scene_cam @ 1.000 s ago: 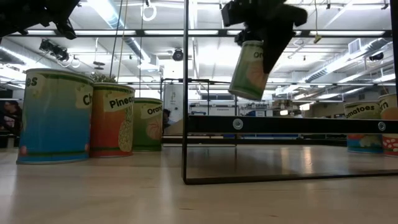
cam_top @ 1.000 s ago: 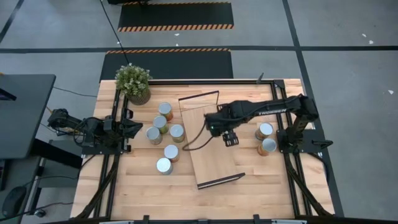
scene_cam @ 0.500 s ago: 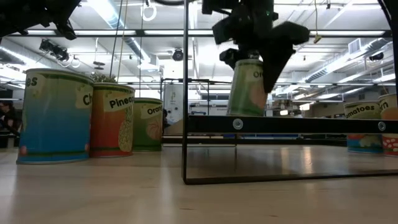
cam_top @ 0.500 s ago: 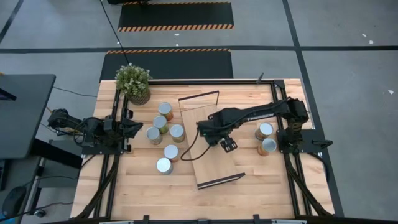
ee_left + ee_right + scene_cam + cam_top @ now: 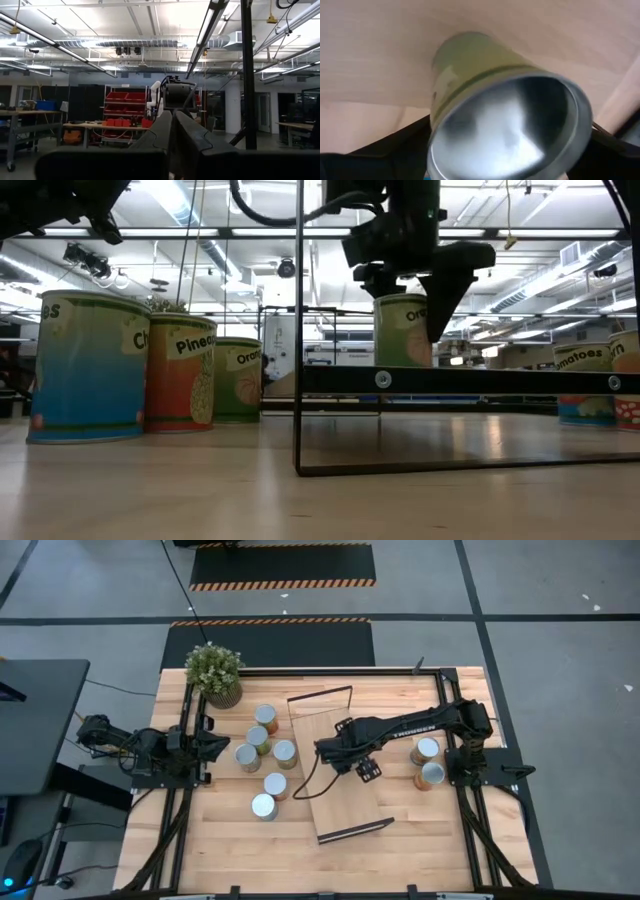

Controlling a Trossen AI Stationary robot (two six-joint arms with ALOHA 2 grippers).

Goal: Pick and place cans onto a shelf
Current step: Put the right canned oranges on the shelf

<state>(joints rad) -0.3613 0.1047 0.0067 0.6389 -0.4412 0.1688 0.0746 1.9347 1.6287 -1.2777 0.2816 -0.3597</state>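
We've got the right gripper (image 5: 331, 751) reaching over the shelf (image 5: 345, 802), near the board's right long edge, about midway along it. In the low view a green can (image 5: 403, 330) stands upright on the shelf board, bottom on the wood, w/ the right gripper just above and around its top. The jaws look spread apart, fingers flanking the can rather than squeezing it; the right wrist view shows the can's silvery top (image 5: 512, 132) between the dark fingers w/ wood under it. Our read: can's set down and just let go, so the placing of this one looks about done.

Left gripper (image 5: 213, 745) waits near the table's left edge, clenched shut on nothing, aimed out at the room acc. to its wrist view. Prob. parked there to keep clear of the right arm's reach.

Remaining cans: six in a cluster (image 5: 267, 755) on the table between the left arm and the shelf's left edge, below the potted plant (image 5: 215, 672) at the far left corner. Two more (image 5: 428, 761) sit near the right edge by the right arm's base, w/in easy reach, so likely next. Shelf holds one can so far; most of the job's left.
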